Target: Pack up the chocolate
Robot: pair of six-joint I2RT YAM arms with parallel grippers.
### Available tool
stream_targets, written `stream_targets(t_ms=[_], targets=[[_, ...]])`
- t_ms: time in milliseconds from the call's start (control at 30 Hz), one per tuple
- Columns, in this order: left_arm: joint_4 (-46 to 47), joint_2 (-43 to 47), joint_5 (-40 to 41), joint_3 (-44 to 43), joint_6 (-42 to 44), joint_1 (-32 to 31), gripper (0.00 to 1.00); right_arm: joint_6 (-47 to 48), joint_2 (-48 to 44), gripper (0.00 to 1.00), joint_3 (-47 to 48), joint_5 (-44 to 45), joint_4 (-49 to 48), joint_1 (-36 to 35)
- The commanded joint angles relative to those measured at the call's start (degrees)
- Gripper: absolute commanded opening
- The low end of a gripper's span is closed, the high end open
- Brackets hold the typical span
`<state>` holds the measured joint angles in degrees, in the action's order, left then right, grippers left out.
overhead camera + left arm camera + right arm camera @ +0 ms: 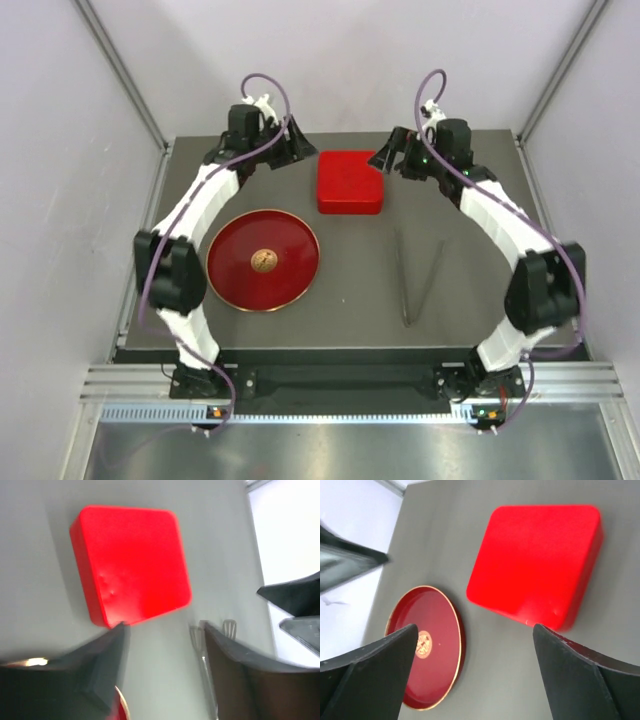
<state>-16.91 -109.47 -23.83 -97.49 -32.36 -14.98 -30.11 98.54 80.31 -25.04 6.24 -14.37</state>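
Observation:
No chocolate pieces show in any view. A closed red square box (pixel 349 181) lies at the back middle of the table; it also shows in the left wrist view (pixel 132 562) and the right wrist view (pixel 535 562). My left gripper (pixel 287 148) is open and empty, just left of the box, above the table (pixel 164 630). My right gripper (pixel 390 158) is open and empty, just right of the box (pixel 474 630). Both hover apart from the box.
A round dark-red plate (pixel 225 285) with a gold rim and a round gold mark (pixel 263 260) at its middle lies left of centre; it also shows in the right wrist view (pixel 440 665). Metal tongs (pixel 420 275) lie at the right (pixel 200 650). Frame posts and white walls enclose the table.

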Motion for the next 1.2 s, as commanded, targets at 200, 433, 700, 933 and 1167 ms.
stream_targets(t_ms=[200,433,700,933,1167], targets=[[-3.1,24.3,4.8,17.9,6.6,-3.6,0.99,7.0,-23.5,1.0,-10.3,27.8,16.2,-8.8],[-1.6,41.8,9.7,37.1,7.8,-5.1,0.99,4.9,-36.3,1.0,-21.3,35.2,19.4,-9.2],[0.5,54.4,11.5,49.5,6.6,-5.1,0.99,6.1,-45.9,1.0,-29.0,36.0,23.3,-9.2],[-0.9,55.8,11.9,48.4,7.5,-5.0,0.99,7.0,-51.6,1.0,-31.4,36.6,23.2,-9.2],[-1.0,56.5,11.6,48.1,7.6,-5.0,0.99,7.2,-52.4,1.0,-31.4,37.4,23.5,-9.2]])
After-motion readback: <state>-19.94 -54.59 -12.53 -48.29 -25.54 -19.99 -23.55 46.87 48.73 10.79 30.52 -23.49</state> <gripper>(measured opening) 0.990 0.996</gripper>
